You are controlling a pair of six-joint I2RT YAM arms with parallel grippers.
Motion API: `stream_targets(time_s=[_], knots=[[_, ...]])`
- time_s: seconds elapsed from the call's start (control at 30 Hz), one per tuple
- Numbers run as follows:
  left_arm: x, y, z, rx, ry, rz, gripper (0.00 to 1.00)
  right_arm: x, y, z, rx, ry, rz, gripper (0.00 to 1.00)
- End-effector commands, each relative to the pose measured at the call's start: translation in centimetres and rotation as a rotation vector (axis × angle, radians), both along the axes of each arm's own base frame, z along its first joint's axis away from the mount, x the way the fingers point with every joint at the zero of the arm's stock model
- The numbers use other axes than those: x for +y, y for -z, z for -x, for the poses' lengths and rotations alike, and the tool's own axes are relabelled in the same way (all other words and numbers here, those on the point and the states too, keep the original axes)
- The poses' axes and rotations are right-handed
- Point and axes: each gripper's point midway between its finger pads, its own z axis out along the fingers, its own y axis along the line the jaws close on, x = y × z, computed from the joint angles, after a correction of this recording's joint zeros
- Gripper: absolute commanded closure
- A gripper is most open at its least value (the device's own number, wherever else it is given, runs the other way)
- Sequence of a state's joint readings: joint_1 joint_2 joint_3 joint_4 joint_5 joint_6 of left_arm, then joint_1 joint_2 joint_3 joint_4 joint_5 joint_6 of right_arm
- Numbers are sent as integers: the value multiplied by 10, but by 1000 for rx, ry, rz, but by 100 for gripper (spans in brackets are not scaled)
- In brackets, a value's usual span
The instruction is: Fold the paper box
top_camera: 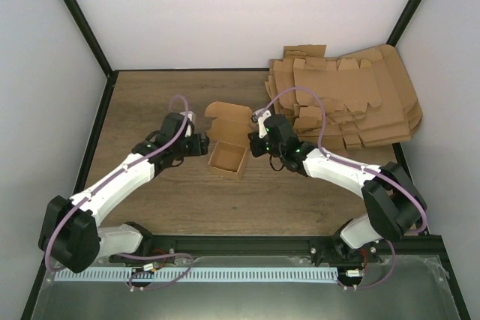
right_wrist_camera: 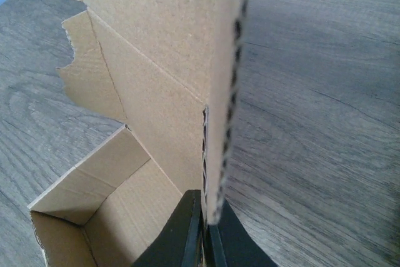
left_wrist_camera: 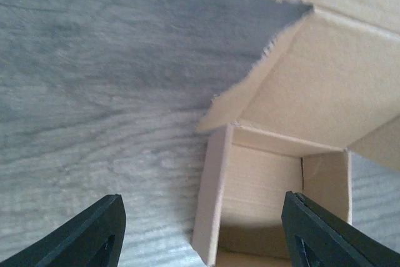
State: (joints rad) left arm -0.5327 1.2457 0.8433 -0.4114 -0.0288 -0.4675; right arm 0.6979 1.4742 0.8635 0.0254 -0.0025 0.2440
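Paper box (top_camera: 229, 157) sits mid table (top_camera: 150, 110), lid flap (top_camera: 227, 116) upright at its 12 o'clock. Right gripper (right_wrist_camera: 205, 217), at 3 o'clock, pinches the lid flap's right edge. Left gripper (left_wrist_camera: 201, 197), at 9 o'clock, is spread and holds nothing. Risk: the one-sided pinch buckles that flap or drags the unbraced box askew.

Wood-grain table (top_camera: 150, 192), dark-framed, pale walls on three sides. Two items rest directly on it. The paper box (top_camera: 229, 157) stands near the middle, bottom on the wood, top open, its lid flap standing up along the far side. A pile of flat cardboard sheets (top_camera: 352, 103) lies at the far right corner, loosely overlapped, apart from the box.
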Motion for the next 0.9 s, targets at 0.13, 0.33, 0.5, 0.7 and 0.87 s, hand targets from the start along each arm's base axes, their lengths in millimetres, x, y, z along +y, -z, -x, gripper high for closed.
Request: stream_targets(time_s=[0.13, 0.33, 0.5, 0.7, 0.87], knots=[[-12, -28, -38, -140, 133, 57, 26, 5, -9, 0, -51, -30, -1, 97], [-20, -25, -55, -191, 189, 25, 31, 6, -9, -2, -54, -37, 19, 97], [-13, -11, -67, -177, 148, -39, 36, 8, -11, -3, -57, -46, 18, 97], [-19, -3, -75, -161, 163, -42, 42, 10, -8, -5, -51, -45, 22, 97], [-26, 1, -78, -145, 186, -25, 52, 12, -6, -9, -49, -44, 34, 97]])
